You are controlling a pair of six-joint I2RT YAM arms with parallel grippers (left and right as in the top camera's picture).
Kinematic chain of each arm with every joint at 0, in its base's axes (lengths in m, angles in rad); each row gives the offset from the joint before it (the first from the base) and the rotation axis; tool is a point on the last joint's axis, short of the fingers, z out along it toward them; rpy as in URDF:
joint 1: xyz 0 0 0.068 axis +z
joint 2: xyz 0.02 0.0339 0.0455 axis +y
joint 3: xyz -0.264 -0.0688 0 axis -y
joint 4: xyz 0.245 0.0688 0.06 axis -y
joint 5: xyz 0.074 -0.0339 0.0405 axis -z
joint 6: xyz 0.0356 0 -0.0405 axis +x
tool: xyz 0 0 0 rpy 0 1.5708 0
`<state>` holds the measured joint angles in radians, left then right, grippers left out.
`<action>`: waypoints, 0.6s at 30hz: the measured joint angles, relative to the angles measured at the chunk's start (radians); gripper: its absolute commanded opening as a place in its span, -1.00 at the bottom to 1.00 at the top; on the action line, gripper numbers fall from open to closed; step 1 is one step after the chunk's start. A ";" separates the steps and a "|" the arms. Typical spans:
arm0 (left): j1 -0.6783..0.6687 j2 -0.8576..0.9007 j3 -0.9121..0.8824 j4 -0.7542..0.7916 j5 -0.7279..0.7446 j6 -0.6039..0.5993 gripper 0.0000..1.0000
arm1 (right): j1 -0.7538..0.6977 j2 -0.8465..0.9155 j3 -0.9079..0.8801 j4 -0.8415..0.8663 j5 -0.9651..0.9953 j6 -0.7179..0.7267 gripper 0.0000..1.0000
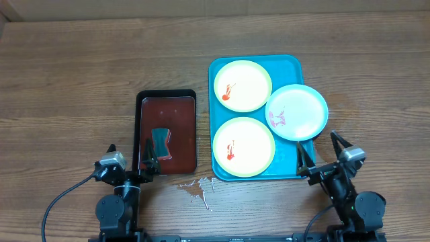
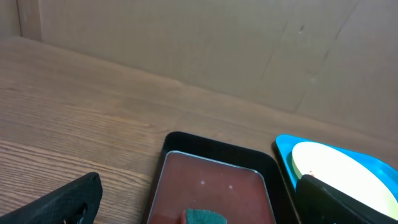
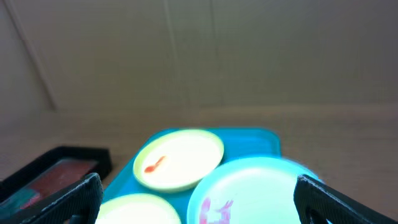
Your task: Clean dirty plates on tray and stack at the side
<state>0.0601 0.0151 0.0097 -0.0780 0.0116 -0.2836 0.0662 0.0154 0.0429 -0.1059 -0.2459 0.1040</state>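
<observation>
The turquoise tray (image 1: 289, 67) holds three dirty plates with red smears: a yellow-green plate at the back (image 1: 242, 85), a yellow-green plate at the front (image 1: 243, 146), and a light blue-white plate (image 1: 297, 112) overlapping the tray's right rim. They also show in the right wrist view: back plate (image 3: 180, 158), front plate (image 3: 137, 210), blue-white plate (image 3: 255, 190), tray (image 3: 249, 140). My right gripper (image 1: 324, 153) (image 3: 198, 199) is open and empty at the tray's front right corner. My left gripper (image 1: 132, 156) (image 2: 199, 202) is open and empty over the black tray's front edge.
A small black tray with a dark red inside (image 1: 166, 114) (image 2: 211, 180) stands left of the turquoise tray and holds a green sponge (image 1: 160, 141) (image 2: 205, 217). A small spill of clear liquid (image 1: 199, 189) lies on the wooden table (image 1: 80, 81) near the front edge.
</observation>
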 measured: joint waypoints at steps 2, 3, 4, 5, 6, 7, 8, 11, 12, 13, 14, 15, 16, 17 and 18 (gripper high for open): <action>0.000 0.000 0.000 0.000 0.000 0.000 1.00 | 0.000 0.019 0.056 -0.069 -0.011 0.000 1.00; 0.000 0.000 0.000 0.000 0.000 0.000 1.00 | 0.000 0.039 0.106 -0.109 -0.014 0.000 1.00; 0.000 0.000 0.000 0.000 0.000 0.000 0.99 | 0.000 0.060 0.153 -0.145 -0.017 -0.001 1.00; 0.000 0.000 0.000 0.000 0.000 0.000 1.00 | 0.000 0.088 0.209 -0.178 -0.019 0.001 1.00; 0.000 0.000 0.000 0.000 0.000 0.000 1.00 | 0.000 0.126 0.277 -0.220 -0.020 0.001 1.00; 0.000 0.000 0.000 0.000 0.000 0.000 1.00 | 0.000 0.175 0.354 -0.272 -0.022 0.000 1.00; 0.000 0.000 0.000 0.000 0.000 0.000 1.00 | 0.000 0.219 0.417 -0.315 -0.026 -0.001 1.00; 0.000 0.000 0.000 -0.001 0.000 0.000 1.00 | 0.000 0.384 0.630 -0.477 -0.031 0.001 1.00; 0.000 0.000 0.000 0.001 0.000 0.000 1.00 | 0.000 0.449 0.708 -0.541 -0.035 0.000 1.00; 0.000 0.000 0.000 0.000 0.000 0.000 1.00 | 0.000 0.514 0.784 -0.603 -0.039 0.000 1.00; 0.000 0.000 0.000 0.002 0.000 0.000 1.00 | 0.000 0.586 0.862 -0.640 -0.043 0.001 1.00; 0.000 0.001 0.000 0.001 0.000 0.000 1.00 | 0.000 0.631 0.909 -0.673 -0.045 0.000 1.00; 0.000 0.001 -0.001 0.001 0.000 0.000 0.99 | 0.000 0.688 0.980 -0.755 -0.048 0.000 1.00; 0.000 0.001 -0.001 0.002 0.000 0.000 1.00 | 0.000 0.734 1.032 -0.783 -0.055 0.000 1.00; 0.000 0.001 -0.001 0.002 0.000 0.000 0.99 | 0.000 0.779 1.086 -0.808 -0.065 0.000 1.00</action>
<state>0.0601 0.0158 0.0090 -0.0765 0.0116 -0.2836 0.0662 0.7948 1.1294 -0.9134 -0.3111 0.1043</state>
